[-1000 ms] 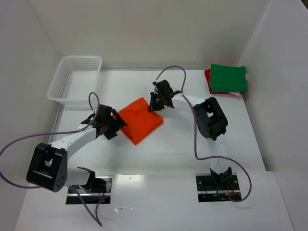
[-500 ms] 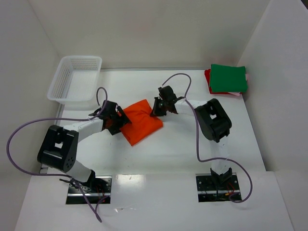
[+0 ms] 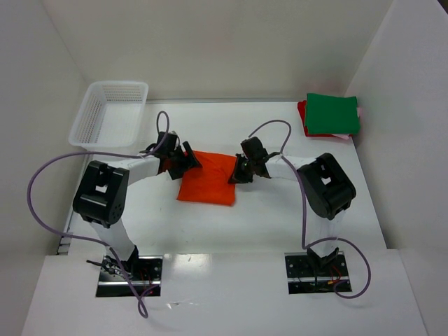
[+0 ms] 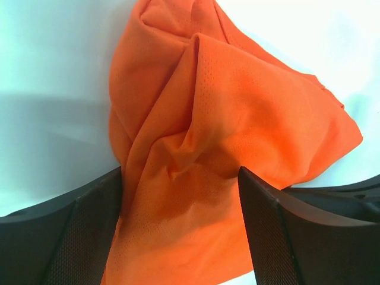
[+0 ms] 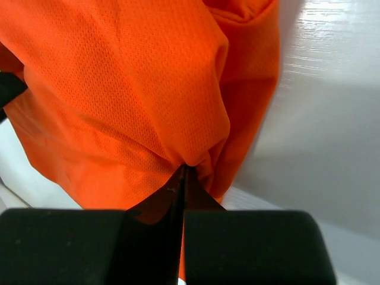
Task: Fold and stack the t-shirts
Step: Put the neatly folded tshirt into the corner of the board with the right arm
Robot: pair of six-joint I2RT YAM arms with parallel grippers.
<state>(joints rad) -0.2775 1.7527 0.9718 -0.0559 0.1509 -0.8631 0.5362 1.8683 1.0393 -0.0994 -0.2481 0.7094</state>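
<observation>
The bright orange t-shirt (image 3: 206,180) lies folded in a rough rectangle at mid-table. My left gripper (image 3: 183,159) is at its upper left corner; in the left wrist view (image 4: 181,225) the jaws stand wide apart with rumpled orange cloth (image 4: 237,107) between them. My right gripper (image 3: 238,171) is at the shirt's right edge; in the right wrist view (image 5: 183,172) it is shut on a pinched fold of the orange cloth (image 5: 119,77). A folded green shirt (image 3: 332,113) tops a stack at the far right, with a red one (image 3: 302,112) showing under it and a pale pink edge (image 3: 348,137) beneath.
A white mesh basket (image 3: 110,115) stands at the far left back. White walls close in the table on the left, back and right. Purple cables loop over both arms.
Both grippers moved a little to the right, and the orange shirt turned from a tilted diamond to a squarer shape. The left arm swung in toward the shirt's left corner.
</observation>
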